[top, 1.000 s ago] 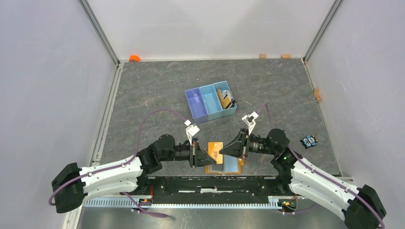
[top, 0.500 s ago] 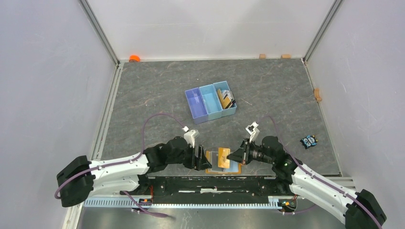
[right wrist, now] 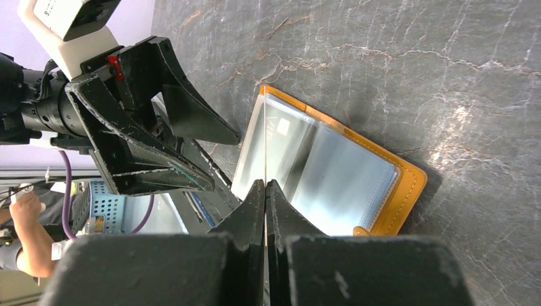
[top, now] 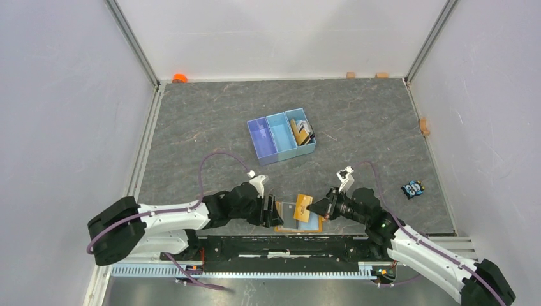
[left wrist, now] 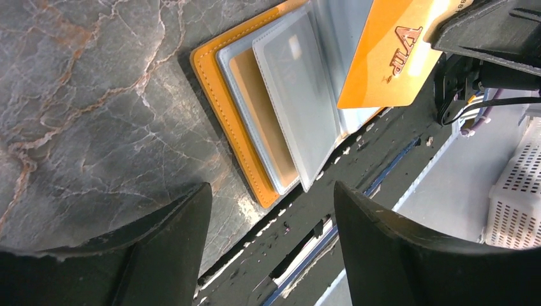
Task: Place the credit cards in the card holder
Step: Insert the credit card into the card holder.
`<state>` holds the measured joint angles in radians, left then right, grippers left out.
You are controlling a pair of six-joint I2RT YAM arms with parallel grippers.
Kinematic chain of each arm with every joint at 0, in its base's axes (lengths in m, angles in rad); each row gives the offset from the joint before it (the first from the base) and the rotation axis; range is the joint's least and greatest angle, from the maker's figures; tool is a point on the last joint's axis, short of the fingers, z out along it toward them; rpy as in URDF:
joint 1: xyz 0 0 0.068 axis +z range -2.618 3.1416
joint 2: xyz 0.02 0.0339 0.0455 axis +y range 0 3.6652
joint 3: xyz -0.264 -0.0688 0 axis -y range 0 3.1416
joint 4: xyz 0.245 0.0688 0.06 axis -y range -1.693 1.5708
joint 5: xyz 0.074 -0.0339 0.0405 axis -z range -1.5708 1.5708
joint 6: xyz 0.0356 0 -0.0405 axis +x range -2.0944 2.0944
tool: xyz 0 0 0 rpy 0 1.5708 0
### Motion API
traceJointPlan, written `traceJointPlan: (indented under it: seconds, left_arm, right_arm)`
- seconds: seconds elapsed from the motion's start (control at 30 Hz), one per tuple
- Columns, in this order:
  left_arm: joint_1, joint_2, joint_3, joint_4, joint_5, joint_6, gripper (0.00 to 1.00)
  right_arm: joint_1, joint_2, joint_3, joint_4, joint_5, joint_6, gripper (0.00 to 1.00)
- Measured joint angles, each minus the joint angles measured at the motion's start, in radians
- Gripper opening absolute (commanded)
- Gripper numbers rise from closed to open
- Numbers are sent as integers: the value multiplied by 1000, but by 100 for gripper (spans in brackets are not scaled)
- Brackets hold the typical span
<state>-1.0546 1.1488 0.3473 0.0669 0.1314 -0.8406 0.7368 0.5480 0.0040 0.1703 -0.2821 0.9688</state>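
The card holder [top: 288,224] lies open at the near table edge, orange rim [left wrist: 224,121] round clear sleeves [right wrist: 348,178]. My right gripper [top: 323,208] is shut on a gold credit card [top: 302,208] marked VIP [left wrist: 394,58], held tilted just above the holder's right half; in the right wrist view the card shows only edge-on between the fingertips [right wrist: 265,186]. My left gripper [top: 273,211] stands open at the holder's left edge, nothing between its fingers [left wrist: 175,252]. Several more credit cards [top: 302,132] stand in the tray's right compartment.
A blue three-compartment tray [top: 270,136] sits mid-table. A small black-and-blue gadget [top: 413,189] lies at the right. An orange object [top: 180,78] and small wooden blocks [top: 423,126] line the walls. The black arm-base rail [top: 274,245] runs just in front of the holder.
My left gripper, shut a second ago, has opened and let go. Both arms have dropped toward the near edge. The gold card has shifted right with the right gripper.
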Motion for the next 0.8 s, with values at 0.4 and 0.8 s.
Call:
traceJointPlan:
  seconds: [0.4, 0.8]
  left_arm:
    - [-1, 84, 51, 13, -29, 9, 65]
    - [-1, 156, 85, 14, -62, 46, 40]
  right_arm:
    - [0, 53, 20, -121, 48, -32, 0]
    - [0, 165, 41, -99, 27, -31, 0]
